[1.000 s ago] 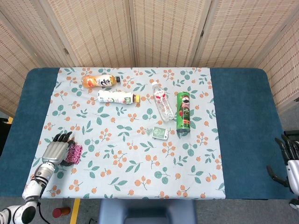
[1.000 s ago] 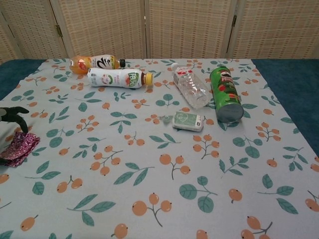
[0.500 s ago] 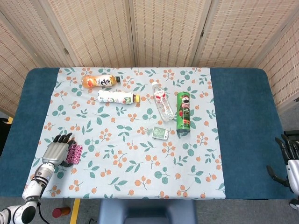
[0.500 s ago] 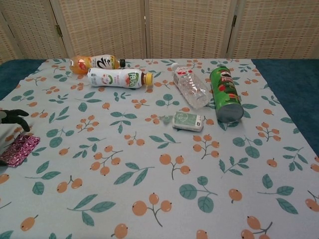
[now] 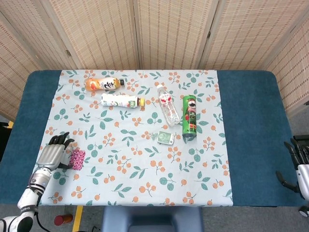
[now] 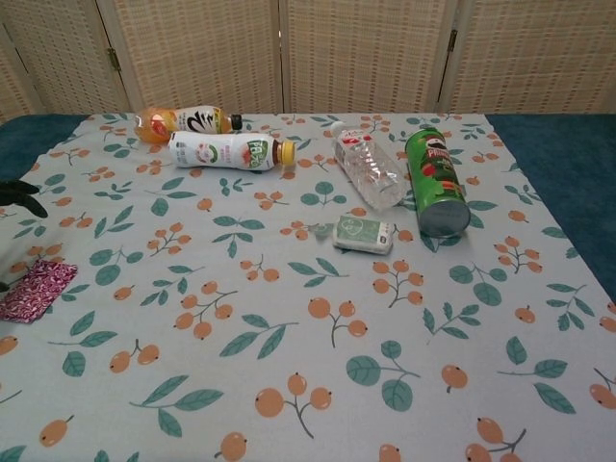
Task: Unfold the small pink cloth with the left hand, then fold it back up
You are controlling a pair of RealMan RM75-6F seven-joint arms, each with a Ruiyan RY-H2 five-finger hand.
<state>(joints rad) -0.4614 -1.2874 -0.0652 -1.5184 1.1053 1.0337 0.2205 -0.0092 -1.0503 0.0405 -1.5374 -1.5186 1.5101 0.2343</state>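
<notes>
The small pink cloth (image 5: 76,158) lies folded and flat on the floral tablecloth near the table's front left corner; the chest view shows the cloth (image 6: 37,291) at the far left edge. My left hand (image 5: 54,152) hovers just left of it, fingers spread and pointing away from me, with nothing in its grasp. Only some dark fingers of that hand (image 6: 19,192) enter the chest view, above the cloth, and the thumb tip beside it. My right hand (image 5: 299,166) hangs off the table's right front edge, fingers apart and holding nothing.
An orange bottle (image 5: 103,83), a white bottle (image 5: 120,100), a clear water bottle (image 5: 168,109) and a green chip can (image 5: 189,117) lie across the far middle. A small green packet (image 5: 166,137) sits in front of the can. Bare floral tablecloth (image 5: 130,174) spreads right of the pink cloth.
My left hand has lifted off the pink cloth. The cloth now lies flat by itself. The right hand has not moved.
</notes>
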